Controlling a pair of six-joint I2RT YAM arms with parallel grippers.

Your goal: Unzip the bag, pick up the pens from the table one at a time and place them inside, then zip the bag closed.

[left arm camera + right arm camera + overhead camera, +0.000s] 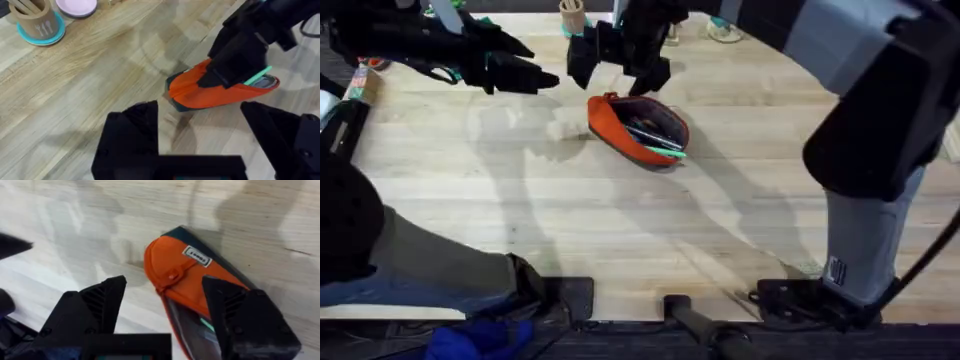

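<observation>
Overhead: the bag lies on the tabletop toward the far edge, near the middle of its width, its mouth gaping. The pens are inside, a green one poking out at the mouth's right end. The right end effector hangs just over the bag's far side, fingers spread, gripping nothing. The left end effector hovers off toward the far left corner, apart from the bag, fingers parted and empty.

Left wrist: the bag lies ahead of the wide-spread fingers, with the other arm's end effector right above it and the green pen's end showing.

Right wrist: the spread fingers straddle the bag's closed end, where the red zipper pull sits. A white label carries dark writing too small to read.

By my judgement the loading is done and zipping is in hand. Next, one end effector must pinch the small pull and draw it along the mouth while the other steadies the bag, with the protruding green pen tucked in first.
</observation>
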